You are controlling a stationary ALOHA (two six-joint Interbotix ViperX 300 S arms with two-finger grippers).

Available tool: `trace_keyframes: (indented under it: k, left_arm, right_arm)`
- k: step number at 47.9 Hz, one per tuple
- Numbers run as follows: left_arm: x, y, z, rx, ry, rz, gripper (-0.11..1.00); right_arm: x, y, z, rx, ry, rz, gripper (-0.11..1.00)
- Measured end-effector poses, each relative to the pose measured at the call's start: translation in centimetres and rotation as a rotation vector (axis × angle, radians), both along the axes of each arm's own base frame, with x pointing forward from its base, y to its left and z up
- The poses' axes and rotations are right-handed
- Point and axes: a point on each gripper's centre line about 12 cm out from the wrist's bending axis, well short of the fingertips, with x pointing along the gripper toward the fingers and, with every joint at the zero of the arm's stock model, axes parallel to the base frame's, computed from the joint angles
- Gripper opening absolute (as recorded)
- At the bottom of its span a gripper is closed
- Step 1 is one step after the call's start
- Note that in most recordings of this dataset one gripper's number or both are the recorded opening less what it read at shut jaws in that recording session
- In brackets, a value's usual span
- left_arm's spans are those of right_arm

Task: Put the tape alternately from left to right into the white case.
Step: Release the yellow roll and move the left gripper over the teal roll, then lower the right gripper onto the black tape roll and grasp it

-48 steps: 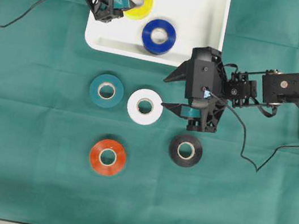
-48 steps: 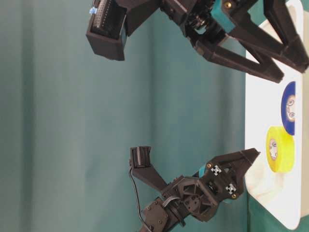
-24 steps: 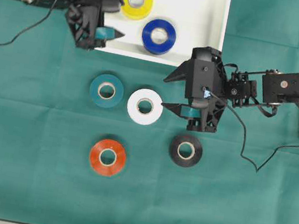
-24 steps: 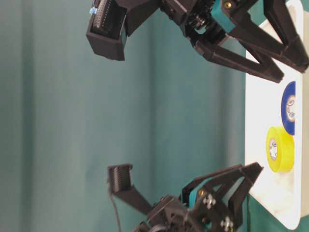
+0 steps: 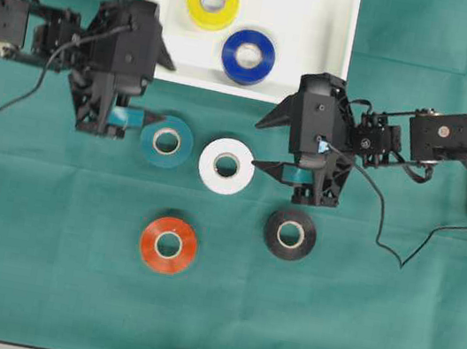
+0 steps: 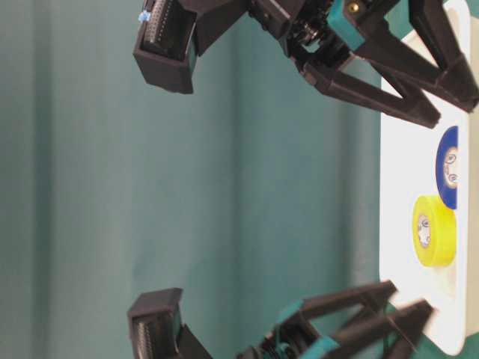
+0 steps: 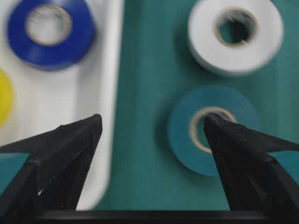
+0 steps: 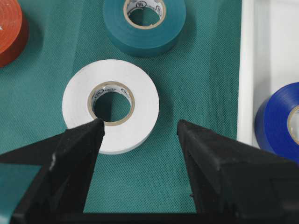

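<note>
While the yellow roll (image 5: 212,2) and blue roll (image 5: 248,56) are sitting in the white case (image 5: 337,13), four are waiting on the tabletop (image 5: 386,334); both grippers' fingers (image 7: 70,140) are gaping wide, empty.

Overhead now: the case (image 5: 324,64) sits on the bench (image 5: 21,264) at the top edge, above both tools. Two rolls lie inside it: the inner roll (image 5: 212,3) up beyond the left tool (image 5: 165,91), and the edge roll (image 5: 248,56) by the case's lower rim, between the two tools and just up-left of the right tool (image 5: 258,143). Out on the bench, the near roll (image 5: 166,141) lies right at the left tool's lower fingertip. The centre roll (image 5: 227,166) lies just beside it, directly ahead of the right tool's lower fingertip. The under roll (image 5: 290,234) lies just below the right tool. The lowest roll (image 5: 168,245) lies well below the left tool, apart from the rest
</note>
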Motion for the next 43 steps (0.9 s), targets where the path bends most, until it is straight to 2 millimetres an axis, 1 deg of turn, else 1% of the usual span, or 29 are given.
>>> trace_keyframes:
  k: [13, 24, 43]
  left_arm:
    - [-0.6, -2.1, -0.8, -0.069, 0.040, 0.009, 0.61]
    - [-0.7, -3.1, -0.9, -0.079, 0.046, -0.012, 0.61]
    - [-0.7, -3.3, -0.8, -0.082, 0.045, -0.015, 0.61]
  right_arm:
    - [0.0, 0.2, 0.0, 0.001, 0.002, 0.005, 0.70]
    - [0.0, 0.4, 0.0, 0.001, 0.000, 0.011, 0.70]
    - [-0.1, 1.1, 0.0, 0.006, 0.000, 0.026, 0.70]
